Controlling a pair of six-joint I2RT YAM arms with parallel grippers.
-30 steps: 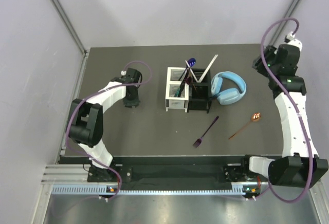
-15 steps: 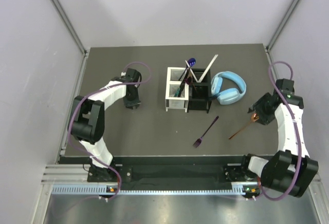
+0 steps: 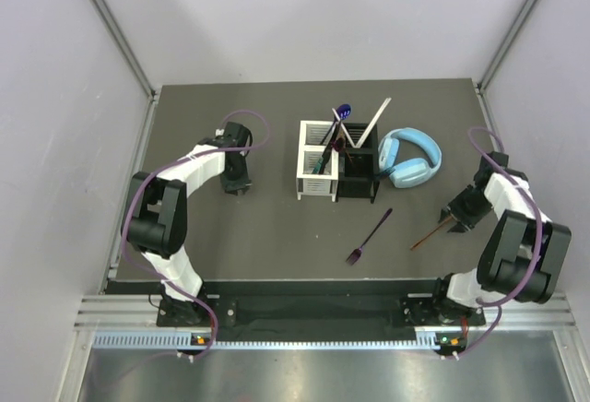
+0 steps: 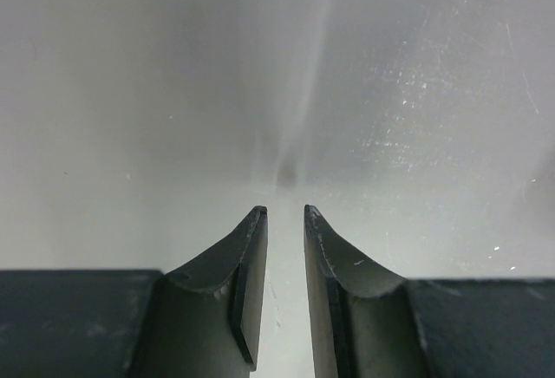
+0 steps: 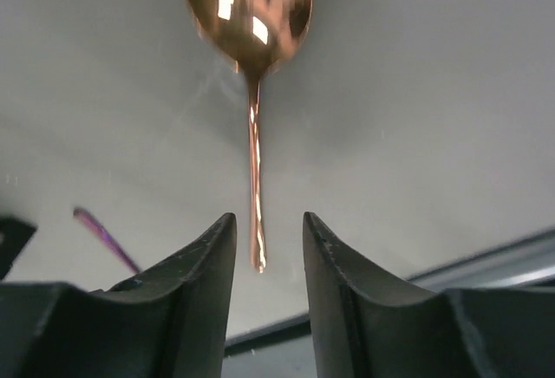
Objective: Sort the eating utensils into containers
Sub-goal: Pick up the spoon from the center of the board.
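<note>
The left hand [image 3: 238, 183] points down at the tabletop [image 3: 267, 236] at the 9 o'clock side, well apart from everything. In its wrist view the left hand [image 4: 284, 211] is all but clenched: only a thin slit, nothing in it.

Near the middle, the white caddy [image 3: 316, 173] and the black caddy [image 3: 358, 174] stand touching side by side. Cutlery already stands in them, and a pale stick [image 3: 376, 118] leans out toward 1 o'clock. A purple fork [image 3: 370, 235] lies loose at about 5 o'clock from the black caddy. The light-blue headphones [image 3: 410, 158] sit just beside that caddy at 3 o'clock.

Further right lies the copper spoon [image 3: 430, 235]. From above, its handle shows toward 8 o'clock from under the right hand [image 3: 459, 213]. In the wrist view the copper spoon [image 5: 254, 135] runs from 12 to 6, bowl ahead at 12. Its handle end sits inside the gap of the right hand [image 5: 267, 218]. That hand is released, with one finger at 9 and one at 3 of the shaft, neither visibly touching. So the closing line crosses the long axis squarely. How low the hand is I cannot tell.

The right arm is plainly the nearer one, and the spoon looks like its pick.
</note>
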